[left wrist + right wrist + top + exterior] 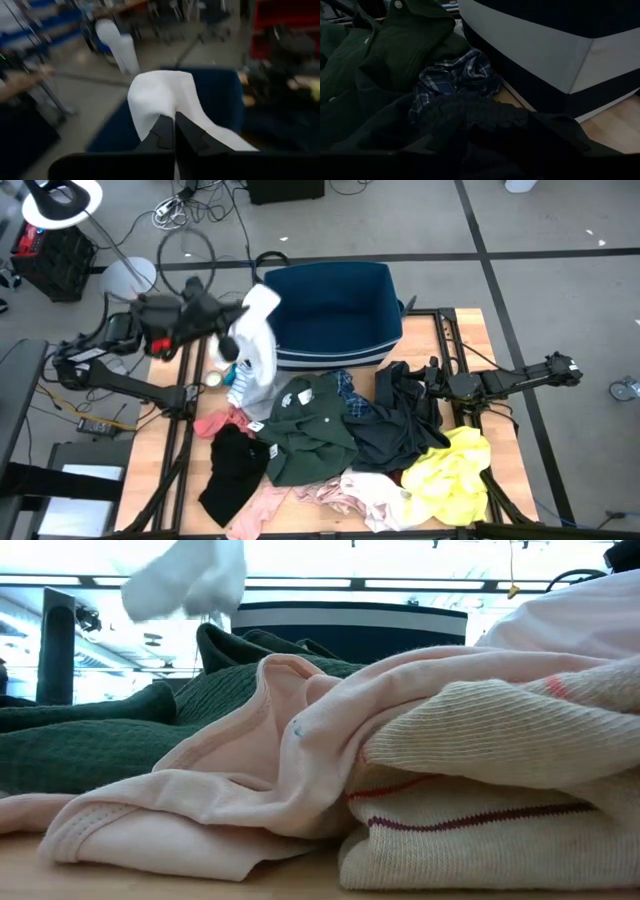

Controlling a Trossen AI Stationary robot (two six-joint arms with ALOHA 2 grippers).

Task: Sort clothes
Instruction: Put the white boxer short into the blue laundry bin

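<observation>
At the near edge of the surface (150, 450), a pale pink garment (215, 785) and a cream ribbed knit (490, 755) with a thin maroon stripe and a thin red stripe are seen lying in folds, with a bright yellow garment (452, 470) bunched at the right corner. No brand or readable writing can be made out on any piece. A black garment (232, 470) is stretched with its long axis running from the near left edge up toward the middle, where a salmon red piece (220, 423) is crumpled just beside it. A dark green shirt (310, 430) is spread across the centre, with a blue plaid piece (455, 80) tucked between it and a dark heap (400, 420) on the right. Over that dark heap the right pincer (432, 380) is held low, its fingers set apart and nothing between them. Farther back, the left pincer (174, 131) is raised, its fingers pressed together and clamped on a white garment (256, 340). That garment hangs with its long axis roughly vertical, its top at the left rim of the navy bin (340, 320) and its lower end trailing toward the surface. The bin, with a white stripe along its wall, stands at the far side of the surface.
</observation>
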